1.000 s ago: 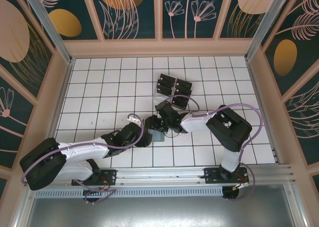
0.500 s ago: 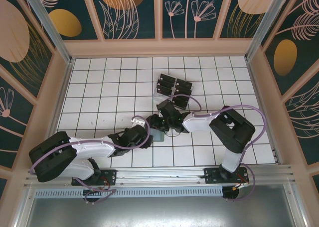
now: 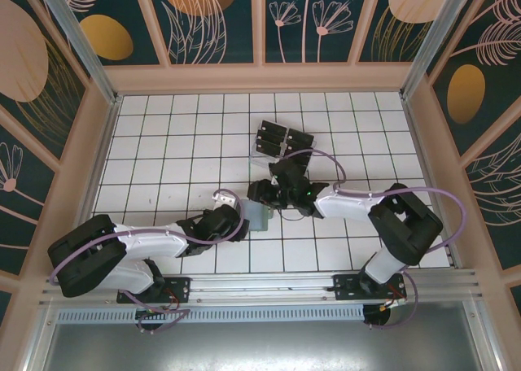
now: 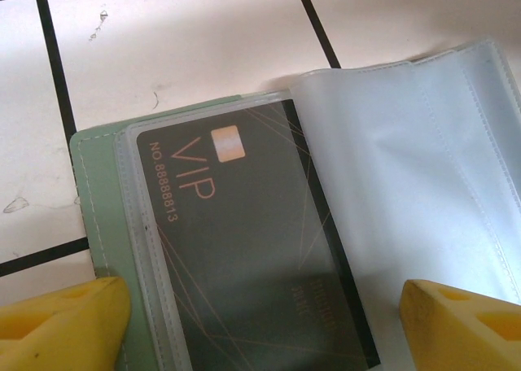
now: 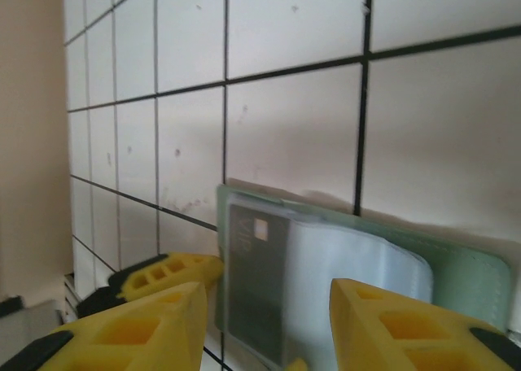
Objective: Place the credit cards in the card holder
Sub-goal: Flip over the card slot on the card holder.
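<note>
Your card holder point(image 3: 259, 217) lies flat on the white tiled table point(image 3: 163, 143), opened up. In the left wrist view you can see its grey-green cover point(image 4: 88, 200) with a clear pocket on top, and one of the credit cards point(image 4: 244, 257), black and marked VIP, sits inside that pocket. A clear plastic leaf point(image 4: 423, 159) spreads over the holder just beside that card.

Your left gripper point(image 4: 260, 330) is right at the holder's left side, with its yellow fingertips point(image 4: 61, 322) spread wide. One is over the cover's edge and the other over the clear leaf, and nothing is clamped between them. In the top view this left gripper point(image 3: 246, 218) touches or nearly touches the holder.

Your right gripper point(image 3: 260, 198) hangs just beyond the holder's far edge. Its wrist view looks down at the holder point(image 5: 472, 265), and its fingers point(image 5: 130, 334) are parted and grip nothing.

The remaining credit cards point(image 3: 283, 141) lie grouped farther beyond the holder, past the right gripper and close by it.
</note>
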You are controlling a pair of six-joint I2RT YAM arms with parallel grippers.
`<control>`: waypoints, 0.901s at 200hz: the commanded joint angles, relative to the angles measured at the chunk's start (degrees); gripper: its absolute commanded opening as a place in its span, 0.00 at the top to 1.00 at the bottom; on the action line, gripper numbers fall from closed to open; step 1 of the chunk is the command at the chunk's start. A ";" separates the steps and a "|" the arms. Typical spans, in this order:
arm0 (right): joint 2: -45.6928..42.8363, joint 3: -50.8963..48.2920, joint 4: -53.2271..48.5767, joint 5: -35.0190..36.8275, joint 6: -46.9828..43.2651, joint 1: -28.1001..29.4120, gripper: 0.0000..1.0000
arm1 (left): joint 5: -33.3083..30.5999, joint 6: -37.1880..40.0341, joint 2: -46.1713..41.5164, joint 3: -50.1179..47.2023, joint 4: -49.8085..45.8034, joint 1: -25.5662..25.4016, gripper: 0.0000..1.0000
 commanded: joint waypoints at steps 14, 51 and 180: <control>1.61 -0.94 -0.39 0.55 1.01 1.58 0.56 | -0.05 -1.14 0.95 -1.52 -0.32 -0.21 0.14; 3.26 -1.84 0.10 0.72 1.28 1.79 0.56 | -0.14 -1.39 0.50 -2.00 -0.23 -0.14 0.15; 8.33 -1.69 3.41 -1.03 1.41 1.92 0.56 | -0.03 -1.67 0.65 -2.44 0.38 -0.16 0.15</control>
